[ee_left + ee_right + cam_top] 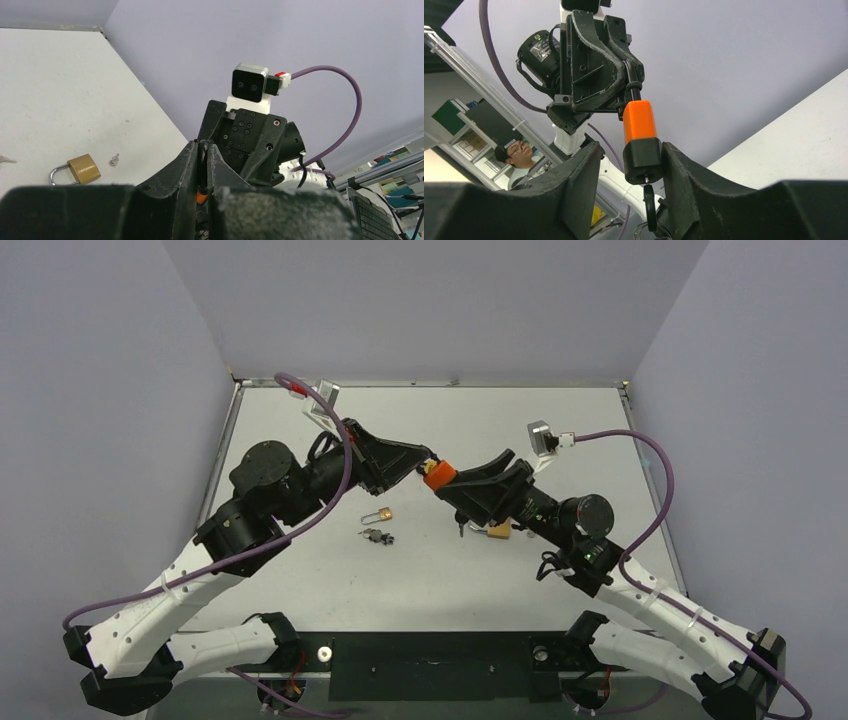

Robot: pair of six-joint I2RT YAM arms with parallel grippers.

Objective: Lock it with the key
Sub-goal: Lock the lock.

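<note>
**A:** Status on the locking job?

**B:** About midway, by my reading. The orange padlock (640, 122) is held in the air between the two arms, above the middle of the table (420, 580). A key (649, 200) hangs out of its black underside, so it looks seated in the keyhole. What I judge is left: the turn, then pulling the key out. Can't tell whether the shackle (633, 90) is pressed home, since its top is buried in the grip.

**A:** Left gripper?

**B:** The left gripper (628, 70) is clamped tight on the shackle and carries the padlock from the top.

**A:** Right gripper?

**B:** The right gripper (644, 167) is partly open and straddles the padlock's black base. One of its fingers (689, 175) touches the base, and there is a visible gap on the other side. That is not a grip. It has no hold on the key either, which dangles below between the jaws.

**A:** Anything else on the table?

**B:** A brass padlock (378, 513) left of centre, with keys (378, 536) just beside it. A second brass padlock (499, 531) lies under the right arm. Neither gripper is touching them.
</note>
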